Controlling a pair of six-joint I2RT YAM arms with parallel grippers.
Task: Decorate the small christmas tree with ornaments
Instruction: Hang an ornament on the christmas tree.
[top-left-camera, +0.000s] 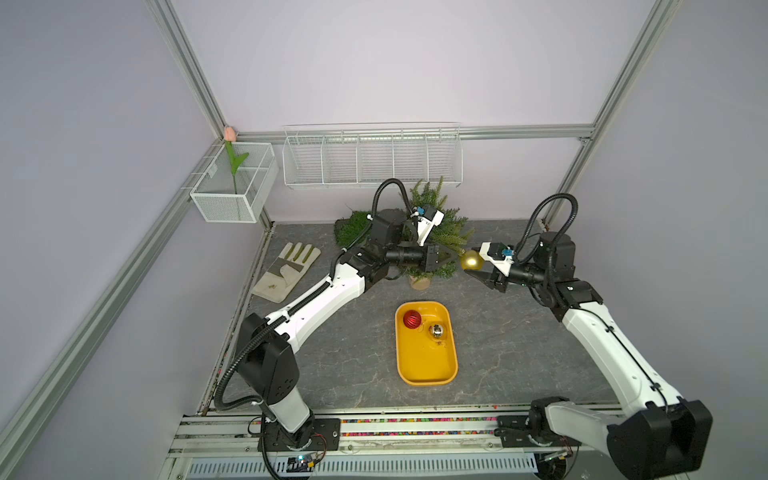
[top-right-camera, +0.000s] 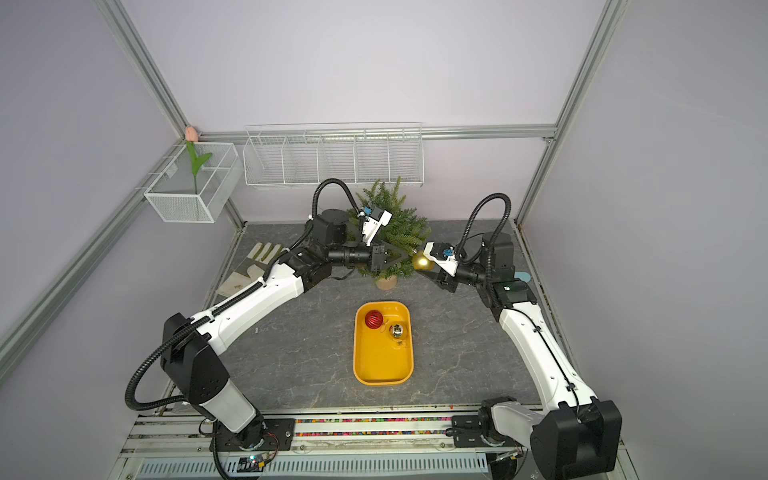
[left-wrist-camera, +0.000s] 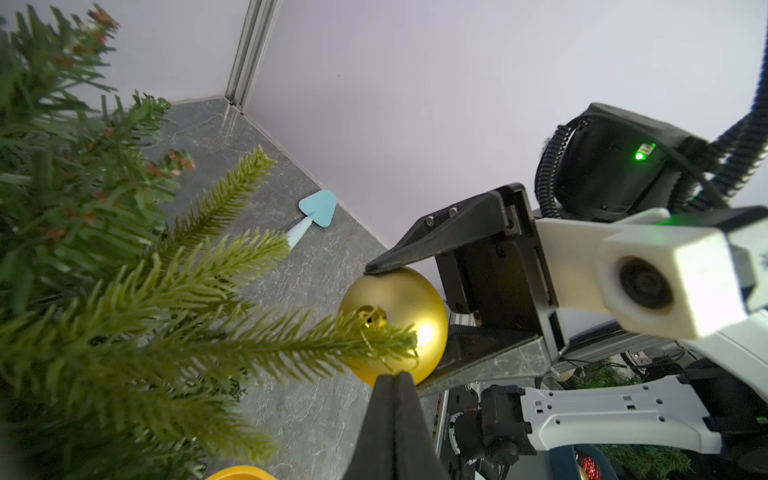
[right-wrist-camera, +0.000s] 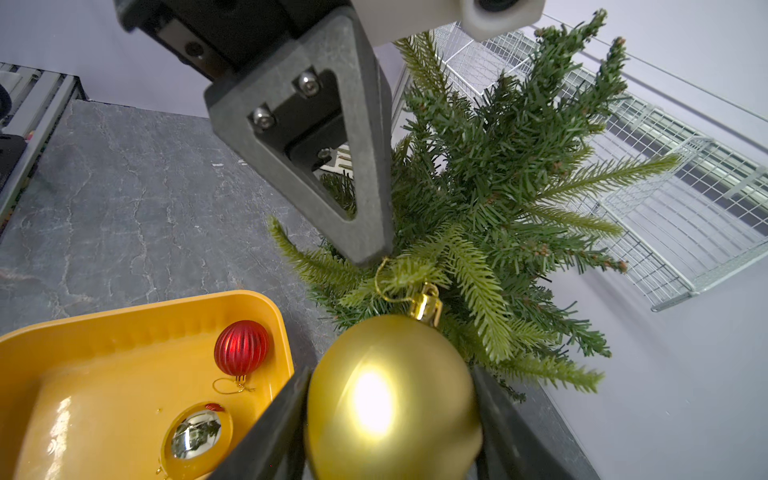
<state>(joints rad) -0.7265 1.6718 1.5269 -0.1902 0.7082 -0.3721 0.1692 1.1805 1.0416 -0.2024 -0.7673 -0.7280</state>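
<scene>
In both top views my left arm stretches from lower left up toward centre. Its wrist is bent so the left tool points level to the right, jaws pressed flat together. My right arm rises from lower right. The right tool points left, tip to tip with the left tool, jaws clamped across the matte gold ornament.

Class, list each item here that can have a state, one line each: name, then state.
small christmas tree, upright
right gripper, shut on the matte gold bauble
left gripper, shut at that bauble's string loop
matte gold bauble, gripped at the tree's edge
red bauble, lying in yellow tray
mirror bauble, lying in that tray
glove, lying flat
tulip, upright in mesh basket
</scene>
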